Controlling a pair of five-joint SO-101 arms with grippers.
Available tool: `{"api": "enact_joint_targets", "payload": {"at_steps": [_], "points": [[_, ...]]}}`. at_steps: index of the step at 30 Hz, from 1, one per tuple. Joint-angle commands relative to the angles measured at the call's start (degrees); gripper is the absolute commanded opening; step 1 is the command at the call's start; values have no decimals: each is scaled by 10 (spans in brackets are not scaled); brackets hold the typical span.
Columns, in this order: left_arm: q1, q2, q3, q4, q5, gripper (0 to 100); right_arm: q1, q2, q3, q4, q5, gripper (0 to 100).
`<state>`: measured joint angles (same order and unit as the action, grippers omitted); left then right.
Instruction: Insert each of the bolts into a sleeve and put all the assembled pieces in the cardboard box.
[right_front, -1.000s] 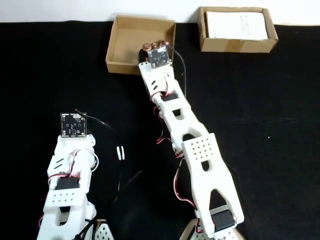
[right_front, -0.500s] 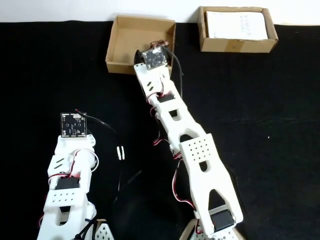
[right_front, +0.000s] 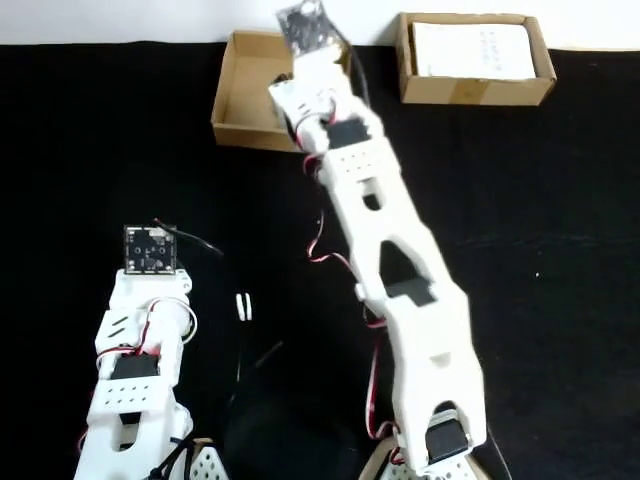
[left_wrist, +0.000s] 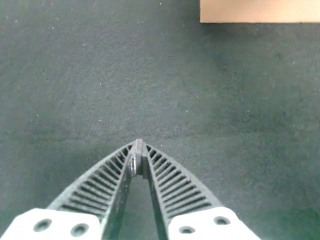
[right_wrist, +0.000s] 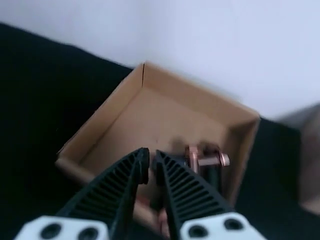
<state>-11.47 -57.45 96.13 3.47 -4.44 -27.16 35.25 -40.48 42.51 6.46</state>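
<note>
**Copper piece lies in the box, both grippers empty**

The right gripper hangs above the cardboard box, its jaws only a narrow slit apart with nothing between them. On the box floor, close against the side wall, lies one assembled piece: a copper-coloured bolt pushed through its sleeve and lying on its side. The wrist view is soft there, so other pieces may lie beside it, but I cannot tell.

The left gripper sits low over the black table cover, well short of the box, its tips pressed together on nothing.

The piece looks like small, rigid metal. It is probably light for the arm, but smooth and round enough to roll or slip. If it needs lifting, the safest hold would be across the middle of the sleeve, with the jaws square to its length, not on the thin bolt end.
</note>
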Motion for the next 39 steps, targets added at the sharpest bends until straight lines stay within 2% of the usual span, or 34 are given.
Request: {"api": "enact_joint_targets", "payload": {"at_steps": [1, 4, 6, 8, 10, 13, 18, 22, 28, 33, 39], "points": [[33, -5, 6, 18, -41, 9, 1, -156, -22, 235, 3, 6], [36, -5, 6, 18, -56, 9, 4, -226, -22, 419, 0, 6], [36, -5, 6, 18, -56, 9, 20, -269, -22, 507, -4, 6], [36, -5, 6, 19, -56, 9, 38, -306, -22, 575, -41, 6], [36, -6, 6, 28, -57, 9, 72, -349, -10, 583, -87, 6], [36, -35, 7, 55, -57, 8, 115, -432, 64, 583, -97, 6], [50, -169, 8, 218, -53, 8, 125, -610, 358, 578, -98, 6], [72, -308, 15, 373, -54, 8, 130, -729, 607, 497, -100, 6], [87, -470, 10, 587, -54, 8, 140, -881, 938, 251, -97, 6], [90, -456, 10, 585, -54, 8, 141, -968, 1146, 80, -97, 6], [90, -453, 10, 596, -54, 9, 141, -1047, 1293, -9, -97, 6]]}}
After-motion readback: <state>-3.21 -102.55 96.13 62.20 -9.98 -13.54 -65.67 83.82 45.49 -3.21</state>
